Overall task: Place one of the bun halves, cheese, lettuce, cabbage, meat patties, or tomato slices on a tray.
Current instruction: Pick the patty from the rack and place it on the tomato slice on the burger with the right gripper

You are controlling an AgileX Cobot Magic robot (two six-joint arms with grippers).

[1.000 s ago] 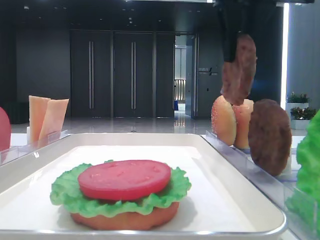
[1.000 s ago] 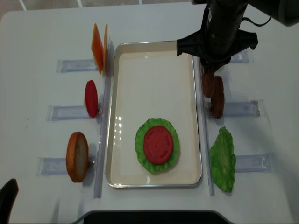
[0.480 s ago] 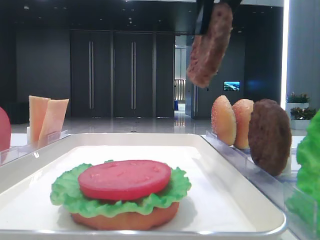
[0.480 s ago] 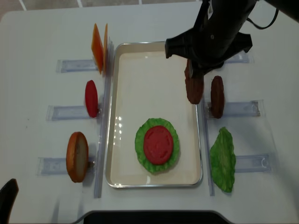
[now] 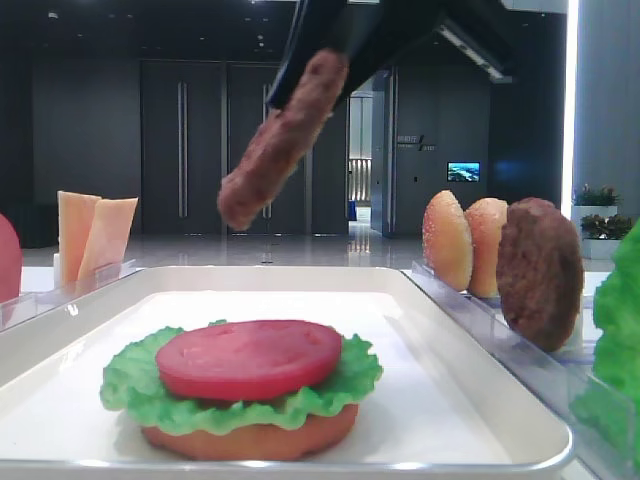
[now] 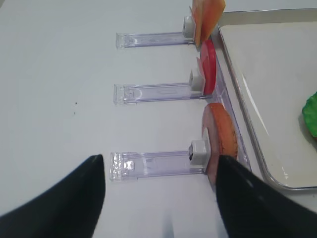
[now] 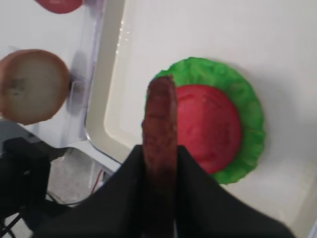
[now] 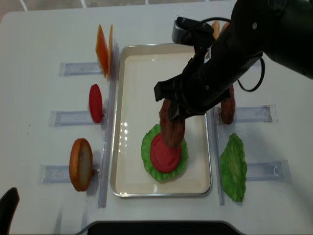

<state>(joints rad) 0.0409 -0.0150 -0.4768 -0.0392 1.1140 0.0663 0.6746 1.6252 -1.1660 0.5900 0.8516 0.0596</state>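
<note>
Dark panelled wall (image 5: 100, 140), tall double doors (image 5: 225, 150), glossy pale floor (image 5: 250, 250), white tabletop (image 8: 39, 39)

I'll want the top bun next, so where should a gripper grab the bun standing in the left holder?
Pinch the bun across its thin faces at the top rim, coming straight down: it stands on edge in its holder, top rim free.
</note>
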